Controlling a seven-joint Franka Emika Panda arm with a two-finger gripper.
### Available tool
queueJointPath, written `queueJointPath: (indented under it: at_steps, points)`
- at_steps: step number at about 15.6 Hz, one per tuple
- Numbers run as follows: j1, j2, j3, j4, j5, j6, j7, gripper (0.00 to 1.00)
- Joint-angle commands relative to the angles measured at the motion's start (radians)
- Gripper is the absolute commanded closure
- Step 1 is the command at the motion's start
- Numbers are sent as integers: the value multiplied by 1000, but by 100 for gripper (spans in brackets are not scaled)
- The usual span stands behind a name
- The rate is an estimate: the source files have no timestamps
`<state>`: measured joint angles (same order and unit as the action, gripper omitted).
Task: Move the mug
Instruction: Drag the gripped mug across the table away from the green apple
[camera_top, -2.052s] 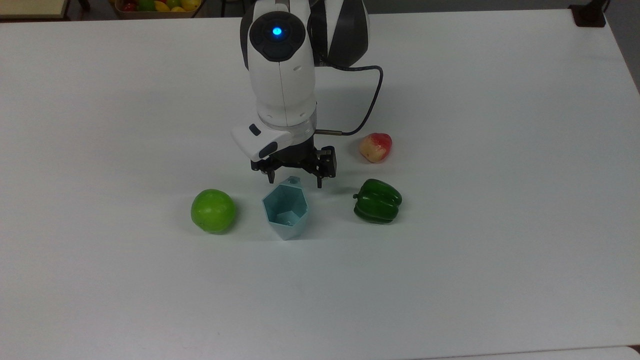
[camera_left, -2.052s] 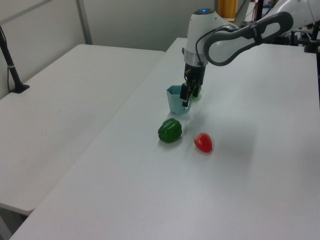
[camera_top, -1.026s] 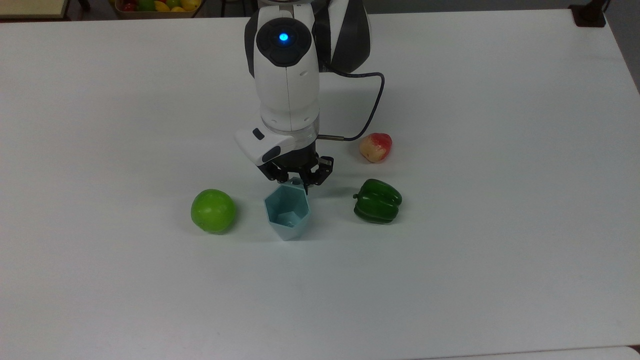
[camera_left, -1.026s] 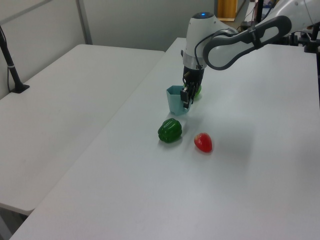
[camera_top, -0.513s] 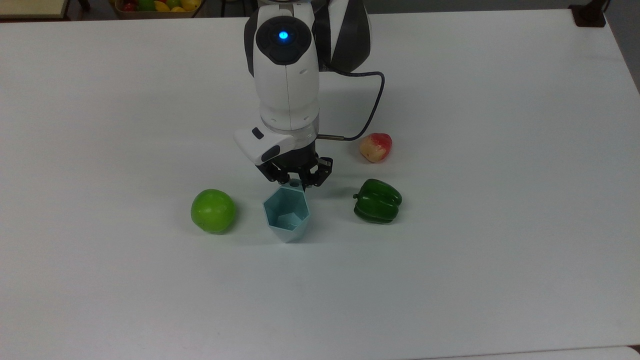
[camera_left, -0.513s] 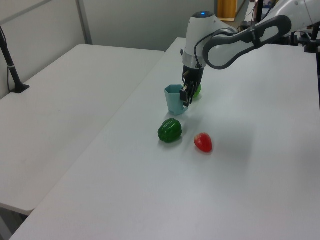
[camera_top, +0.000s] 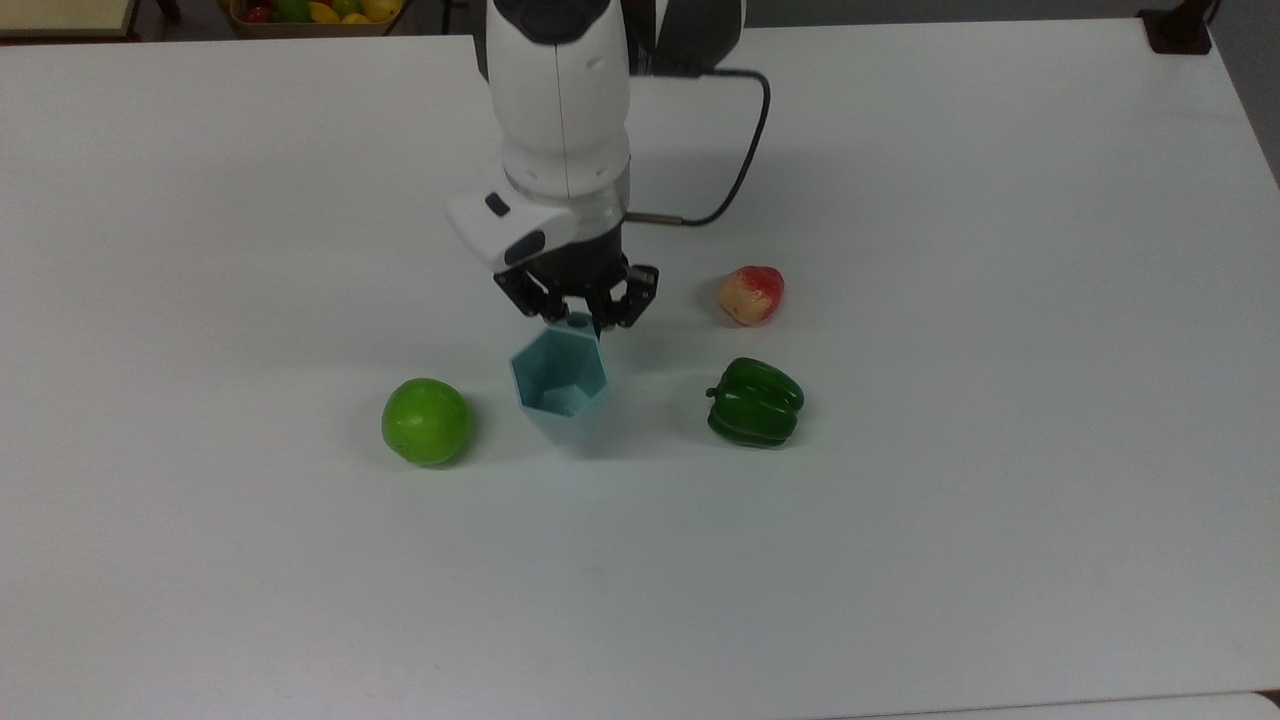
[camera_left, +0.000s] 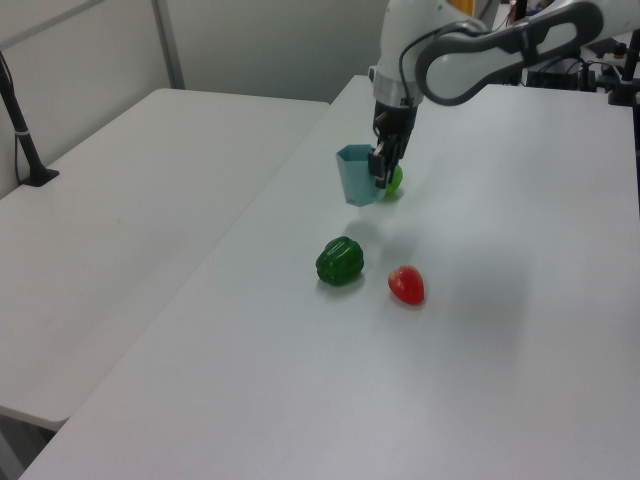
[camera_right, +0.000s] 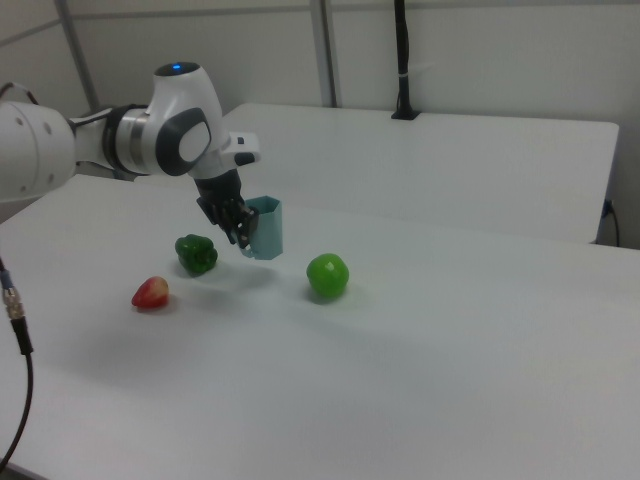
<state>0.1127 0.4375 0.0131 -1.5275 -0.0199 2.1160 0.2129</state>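
Lifted since a moment ago, the mug (camera_top: 560, 387) hangs above the counter (camera_top: 900, 520) between apple (camera_top: 426, 421) and pepper (camera_top: 755, 402), its handle pinched in the hand (camera_top: 578, 318)

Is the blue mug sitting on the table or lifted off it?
Lifted: the mug hangs clear above the table, held at its handle by the pincer.

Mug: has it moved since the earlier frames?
Yes. The mug has risen off the table: in the left view it now hangs higher against the green apple, gripper fingers shut on its handle.
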Motion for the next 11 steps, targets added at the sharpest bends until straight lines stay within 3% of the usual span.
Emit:
queueJointPath:
  at_steps: [1, 6, 11]
  points:
    - [10, -187, -10, -225, -26, -1, 17, 100]
    - [-13, -342, -9, -426, -23, 74, 16, 100]
    - [-27, -342, -10, -572, -28, 195, 13, 100]
